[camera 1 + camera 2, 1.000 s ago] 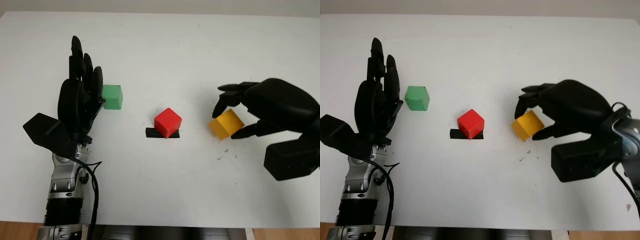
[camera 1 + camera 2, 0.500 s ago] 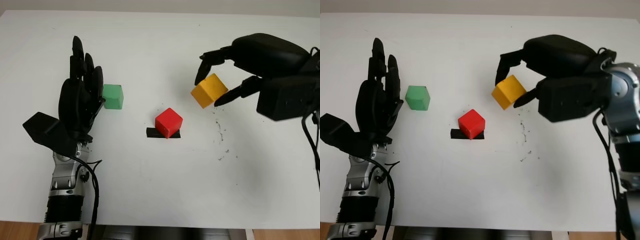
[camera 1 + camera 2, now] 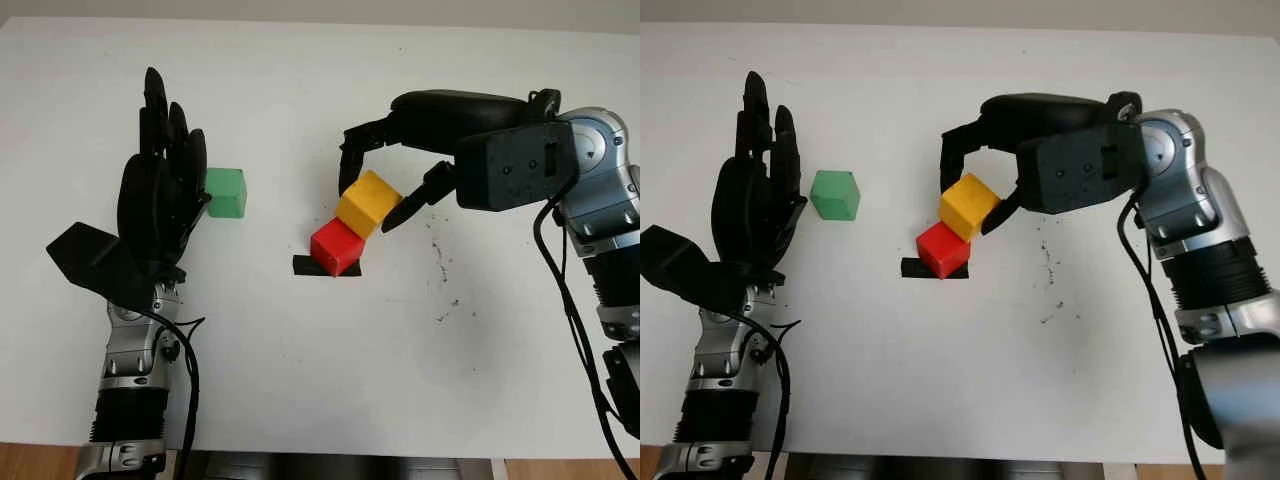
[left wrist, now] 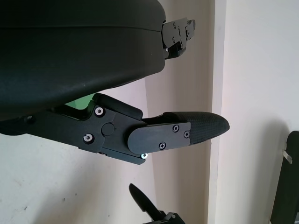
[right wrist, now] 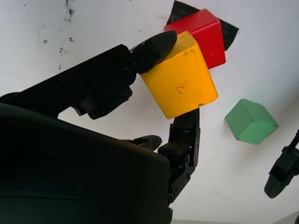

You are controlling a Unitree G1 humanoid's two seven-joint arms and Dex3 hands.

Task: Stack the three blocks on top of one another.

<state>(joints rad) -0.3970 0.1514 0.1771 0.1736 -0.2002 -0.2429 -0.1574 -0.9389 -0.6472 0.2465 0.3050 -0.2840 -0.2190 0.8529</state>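
The right hand [image 3: 375, 190] pinches the yellow block [image 3: 367, 203] (tilted) just above the red block [image 3: 335, 246]. The left hand [image 3: 160, 215], open and holding nothing, stands beside the green block [image 3: 226, 193].

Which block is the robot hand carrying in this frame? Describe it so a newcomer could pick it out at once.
On the white table, look near the middle, where a red block sits on a black tape patch. Just above it, the right robot hand grips the yellow block, tilted. The green block stands beside the open left robot hand.
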